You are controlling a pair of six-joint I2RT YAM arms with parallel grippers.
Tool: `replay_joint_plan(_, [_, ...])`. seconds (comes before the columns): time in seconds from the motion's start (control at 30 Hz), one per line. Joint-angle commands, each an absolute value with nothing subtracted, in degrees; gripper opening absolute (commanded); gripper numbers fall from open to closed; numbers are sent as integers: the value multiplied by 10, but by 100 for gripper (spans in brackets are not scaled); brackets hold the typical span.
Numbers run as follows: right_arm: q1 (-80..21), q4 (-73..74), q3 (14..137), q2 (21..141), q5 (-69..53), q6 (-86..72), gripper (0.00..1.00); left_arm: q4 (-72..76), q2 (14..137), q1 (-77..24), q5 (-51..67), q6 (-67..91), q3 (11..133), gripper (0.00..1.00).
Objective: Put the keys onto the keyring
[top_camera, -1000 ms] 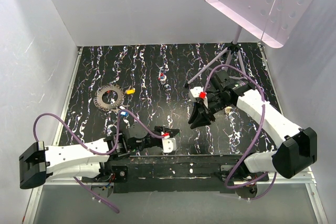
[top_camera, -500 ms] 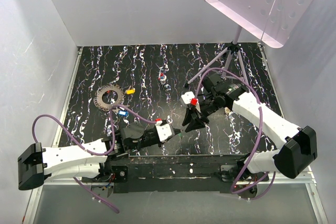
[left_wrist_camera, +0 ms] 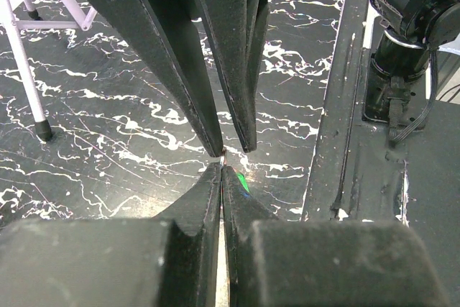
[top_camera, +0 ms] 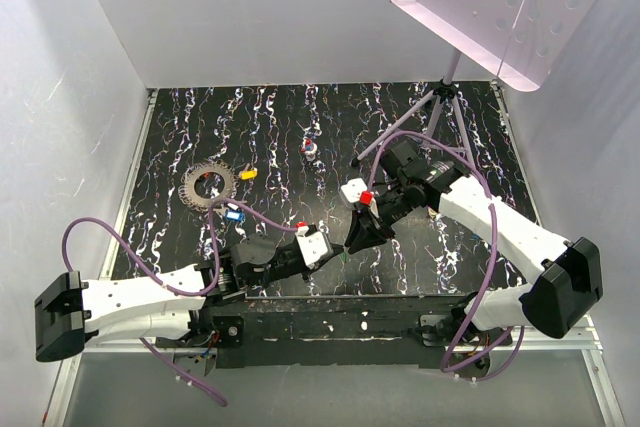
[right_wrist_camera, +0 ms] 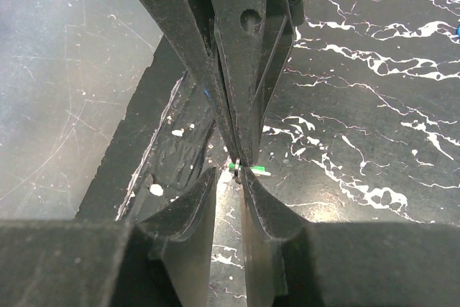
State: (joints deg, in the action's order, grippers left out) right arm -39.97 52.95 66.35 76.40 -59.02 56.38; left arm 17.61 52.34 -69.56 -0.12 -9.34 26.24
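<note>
The left gripper (left_wrist_camera: 221, 167) has its jaws pressed together on the green key (left_wrist_camera: 243, 181), holding it well above the black marbled table (top_camera: 180, 127) near the front edge, between the two arm bases. Only a fleck of green head and a thin metal sliver show past its fingertips, so the key's long axis is hard to read. The right gripper (right_wrist_camera: 228, 177) meets it tip to tip from the far right, jaws a narrow gap apart. The key sits right at the mouth of that gap, and I cannot tell whether the pads touch it. The keyring (top_camera: 207, 185) lies flat well away at the far left, nearer the left arm, with the yellow key (top_camera: 247, 174) and the blue key (top_camera: 235, 215) close by. A clean regrip likely depends on the right jaws squaring up to that sliver.
</note>
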Motion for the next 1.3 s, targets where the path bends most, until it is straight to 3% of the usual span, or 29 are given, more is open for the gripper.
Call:
replay_joint_plan(0.0, [-410,525,686,770,-597,562,27,187,519,-696,-18,-89,267,0])
replay_joint_plan(0.2, [-415,504,680,771,-593,541,25,192,514,-695,-15,-84,264,0])
replay_joint_plan(0.43, [-417,504,679,773,-585,542,1,198,507,-693,-18,-80,255,0])
replay_joint_plan(0.6, [-421,503,679,774,-580,537,1,200,504,-690,-14,-76,256,0])
replay_joint_plan(0.7, [-423,497,679,775,-576,531,6,204,502,-687,-10,-69,252,0])
replay_joint_plan(0.9, [-422,486,678,775,-584,512,1,213,493,-682,0,-59,243,1])
replay_joint_plan(1.1, [-420,457,678,777,-557,488,1,143,428,-679,9,-80,230,55])
replay_joint_plan(1.13, [-418,457,680,778,-554,489,1,111,409,-679,8,-86,230,60])
replay_joint_plan(1.27, [-415,487,704,789,-555,514,1,9,339,-678,-28,-116,243,67])
